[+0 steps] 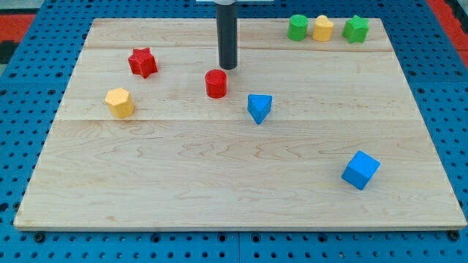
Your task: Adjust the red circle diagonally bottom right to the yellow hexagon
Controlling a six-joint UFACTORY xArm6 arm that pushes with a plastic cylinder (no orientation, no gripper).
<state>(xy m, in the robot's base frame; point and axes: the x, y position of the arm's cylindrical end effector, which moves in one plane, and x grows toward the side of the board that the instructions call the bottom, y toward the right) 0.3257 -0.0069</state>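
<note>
The red circle (216, 84) is a short red cylinder near the board's middle, toward the view's top. The yellow hexagon (119, 101) lies far to its left and slightly lower. My tip (229, 67) is the lower end of the dark rod; it stands just above and slightly right of the red circle, a small gap apart from it.
A red star (143, 62) lies above right of the yellow hexagon. A blue triangle (259, 108) sits to the right of and slightly below the red circle. A blue cube (360, 169) is at the lower right. A green block (297, 28), a yellow block (323, 28) and a green star (356, 29) line the top right. The board edge (241, 225) runs along the bottom.
</note>
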